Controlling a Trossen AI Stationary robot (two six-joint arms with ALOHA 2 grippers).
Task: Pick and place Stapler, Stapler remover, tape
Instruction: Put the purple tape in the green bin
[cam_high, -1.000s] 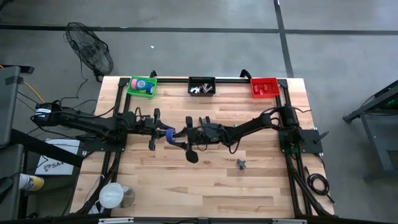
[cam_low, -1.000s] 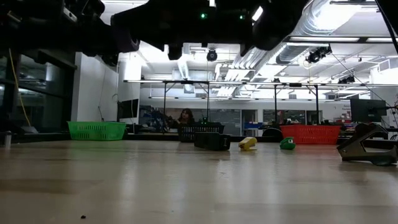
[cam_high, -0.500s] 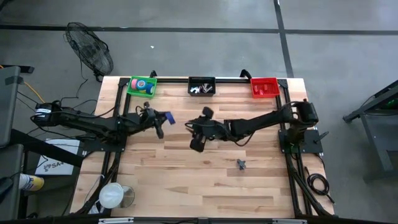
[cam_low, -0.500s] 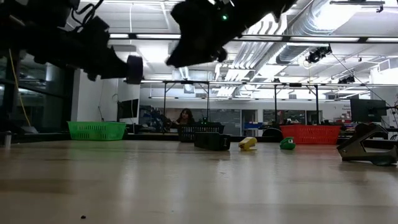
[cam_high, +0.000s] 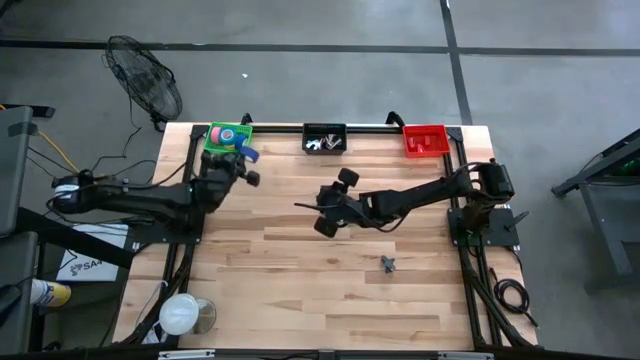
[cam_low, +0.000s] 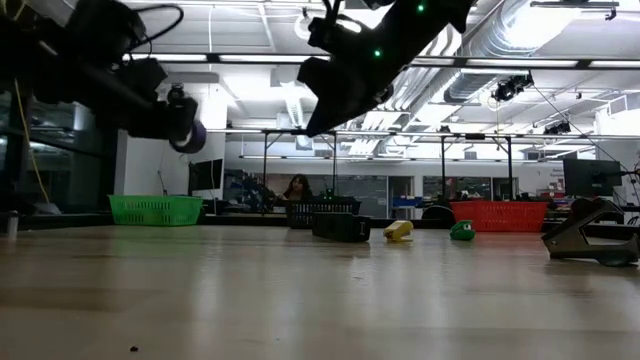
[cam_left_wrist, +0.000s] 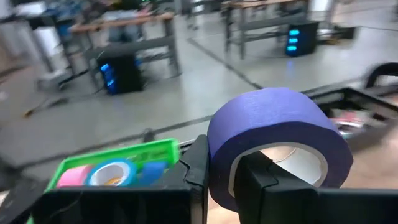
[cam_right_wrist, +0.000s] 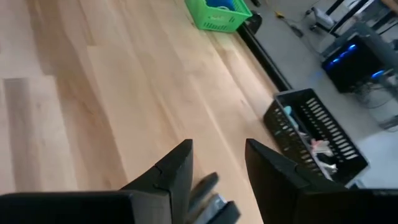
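My left gripper (cam_high: 240, 160) is shut on a purple tape roll (cam_left_wrist: 273, 134) and hovers at the near right corner of the green basket (cam_high: 228, 137). The low view shows the roll (cam_low: 192, 133) well above the table. In that basket lie pink (cam_left_wrist: 73, 175), blue (cam_left_wrist: 111, 172) and further rolls. My right gripper (cam_high: 333, 203) hangs open over the table's middle, holding nothing. The stapler remover (cam_high: 388, 264) rests on the wood nearer the near edge and shows in the low view (cam_low: 590, 236). No stapler shows plainly. My left gripper pinches the purple roll's wall (cam_left_wrist: 219, 163) between one finger (cam_left_wrist: 261, 180) inside the ring's hole and the other finger (cam_left_wrist: 196, 165) outside it. The roll is lifted clear of the table, its hole facing sideways.
A black basket (cam_high: 324, 138) with small metal items and a red basket (cam_high: 424, 139) stand along the far edge. A white cup (cam_high: 180, 314) sits at the near left corner. Bare wood lies around the stapler remover. A person sits far off in the room (cam_low: 298, 187).
My left gripper has carried the purple roll from the table's middle toward the far left, up to the green basket. My right gripper has drawn back toward the far right and sunk a little, turning as it went.
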